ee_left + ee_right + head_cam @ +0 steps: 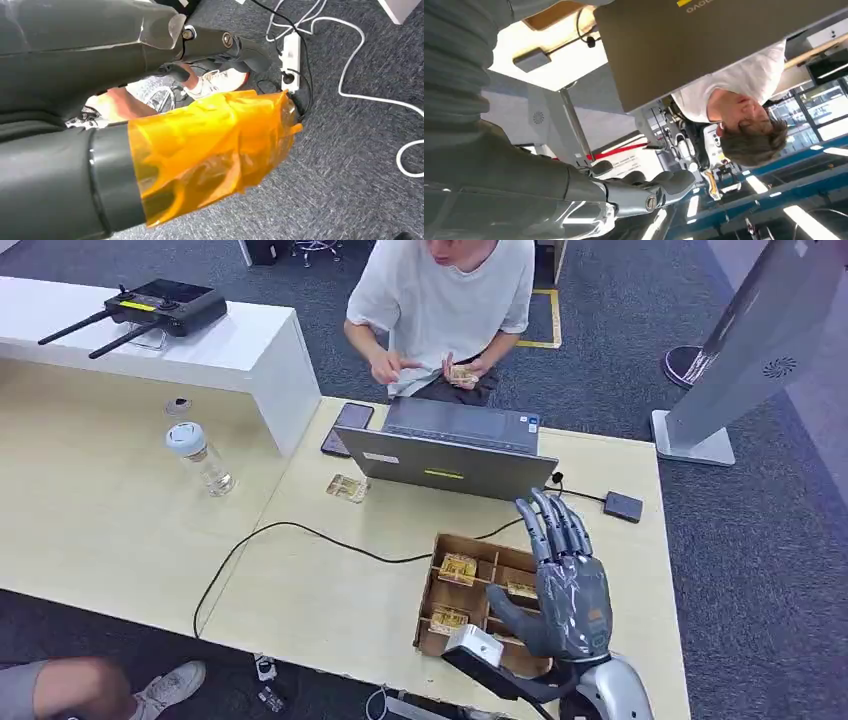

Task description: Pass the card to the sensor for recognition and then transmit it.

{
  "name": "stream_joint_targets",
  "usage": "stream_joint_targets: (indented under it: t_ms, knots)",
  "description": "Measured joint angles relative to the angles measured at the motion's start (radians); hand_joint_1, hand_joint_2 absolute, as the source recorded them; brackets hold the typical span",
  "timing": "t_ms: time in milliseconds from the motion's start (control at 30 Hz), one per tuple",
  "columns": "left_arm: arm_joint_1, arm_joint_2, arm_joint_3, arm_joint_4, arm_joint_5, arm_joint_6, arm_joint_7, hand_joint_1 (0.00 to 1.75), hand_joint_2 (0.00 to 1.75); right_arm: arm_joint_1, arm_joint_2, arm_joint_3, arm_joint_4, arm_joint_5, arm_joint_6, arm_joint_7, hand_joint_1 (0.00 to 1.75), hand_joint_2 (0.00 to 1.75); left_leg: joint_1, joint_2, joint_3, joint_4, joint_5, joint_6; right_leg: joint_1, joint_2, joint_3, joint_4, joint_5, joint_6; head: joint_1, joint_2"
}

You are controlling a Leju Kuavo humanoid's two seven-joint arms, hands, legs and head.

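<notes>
My right hand (565, 580) hovers open above the right side of a brown divided box (437, 580), fingers stretched toward the laptop and holding nothing. Gold-patterned cards (459, 567) lie in the box's compartments. One more card (347, 487) lies loose on the table left of the laptop. The small black sensor (623, 506) sits on the table at the far right, wired to the laptop; the right wrist view shows the sensor (531, 59) beyond my hand (644, 190). My left hand (60, 65) hangs over the carpet, empty, its thumb (210, 145) wrapped in orange tape.
A grey laptop (450, 445) stands behind the box, and a person in a white shirt (440, 300) sits beyond it fingering a card (462, 373). A phone (348, 428), a water bottle (203, 456), a black cable (300, 532) and a remote controller lie to the left.
</notes>
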Motion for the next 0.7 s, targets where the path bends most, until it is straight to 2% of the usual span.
stream_joint_targets:
  t_ms: [533, 667, 700]
  knots:
    - [0.0, 0.0, 0.001, 0.0, -0.002, 0.0, 0.0, 0.0, 0.0, 0.006, -0.001, -0.001, 0.053, -0.004, 0.019, 0.0, 0.0, 1.75, 0.0, 0.0, 0.0, 0.0, 0.0, 0.0, 0.0, 0.0, 0.0, 0.0, 0.0, 0.0, 0.0, 0.0]
    - [0.0, 0.0, 0.001, 0.0, -0.004, 0.0, 0.0, 0.0, 0.0, 0.007, -0.001, -0.001, 0.06, -0.004, 0.02, 0.0, 0.03, 1.75, 0.0, 0.0, 0.0, 0.0, 0.0, 0.0, 0.0, 0.0, 0.0, 0.0, 0.0, 0.0, 0.0, 0.0]
    - [0.0, 0.0, 0.001, 0.0, -0.005, 0.0, 0.0, 0.0, 0.0, 0.007, -0.001, -0.001, 0.061, -0.004, 0.02, 0.0, 0.1, 1.75, 0.0, 0.0, 0.0, 0.0, 0.0, 0.0, 0.0, 0.0, 0.0, 0.0, 0.0, 0.0, 0.0, 0.0]
